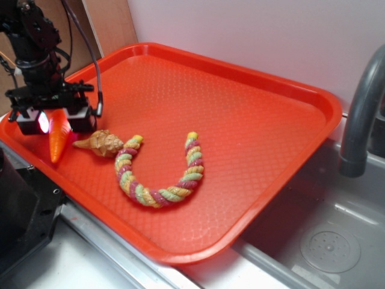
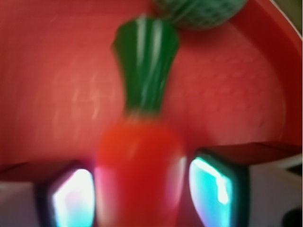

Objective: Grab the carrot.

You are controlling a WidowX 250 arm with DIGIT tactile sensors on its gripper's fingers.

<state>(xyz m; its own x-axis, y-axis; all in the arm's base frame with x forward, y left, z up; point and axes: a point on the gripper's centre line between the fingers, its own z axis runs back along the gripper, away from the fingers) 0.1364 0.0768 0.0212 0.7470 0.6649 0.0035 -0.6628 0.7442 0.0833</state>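
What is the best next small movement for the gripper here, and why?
Probably close the gripper further, then lift. The carrot stands between the fingers, its tip on the red tray, but the wrist view shows a small gap on the right side, so the grasp may not be firm.

The exterior camera looks down at an angle from in front of the red tray (image 1: pixel 289 90), far enough back to show nearly all of it, with the arm at the left edge. The wrist camera sits just behind the gripper (image 2: pixel 142 189), very near and blurred, probably facing the tray's far rim. Both views share the carrot (image 1: pixel 58 139) and the tray floor.
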